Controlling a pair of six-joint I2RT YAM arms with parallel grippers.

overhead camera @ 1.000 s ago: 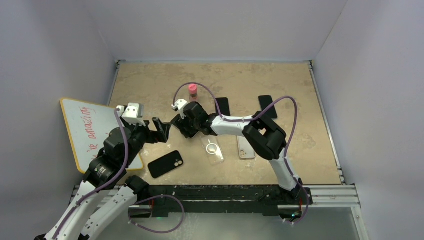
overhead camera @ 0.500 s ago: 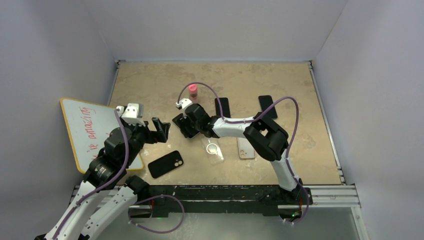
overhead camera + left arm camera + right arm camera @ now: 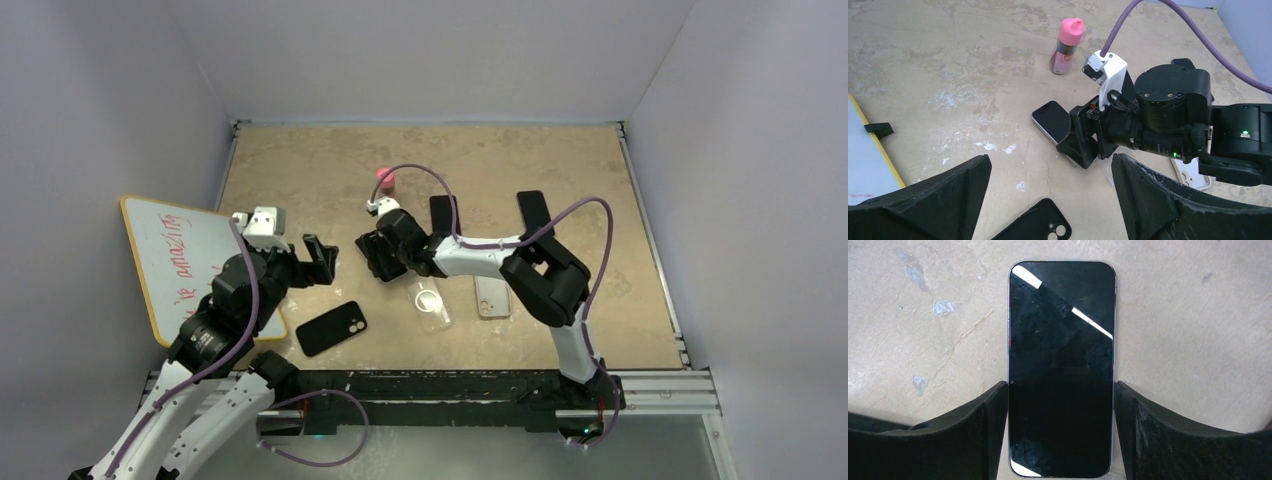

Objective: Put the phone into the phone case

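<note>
Pickup of the phone (image 3: pixel 1060 340) is the step in hand, as I read it. The right gripper (image 3: pixel 1060 405) straddles it screen-up with one finger pressed against each long edge, so I call it clamped on the phone, though I cannot tell whether the handset has left the table. My landmark is the clear case (image 3: pixel 428 303) with the ring in its back, lying flat with nothing in it. The phone sits just beyond it and slightly to its left, close but not over it. The left gripper (image 3: pixel 318 258) hovers further left of the clear case, fingers spread wide with nothing between them. What looks like a black case (image 3: pixel 331 328) lies left of the clear case on the near side, and I cannot rule out that it is the intended one. Next, I judge, the phone must be carried over the clear case, squared to its outline and pressed in. The left gripper could pin the case, since a light shell will likely skate.
</note>
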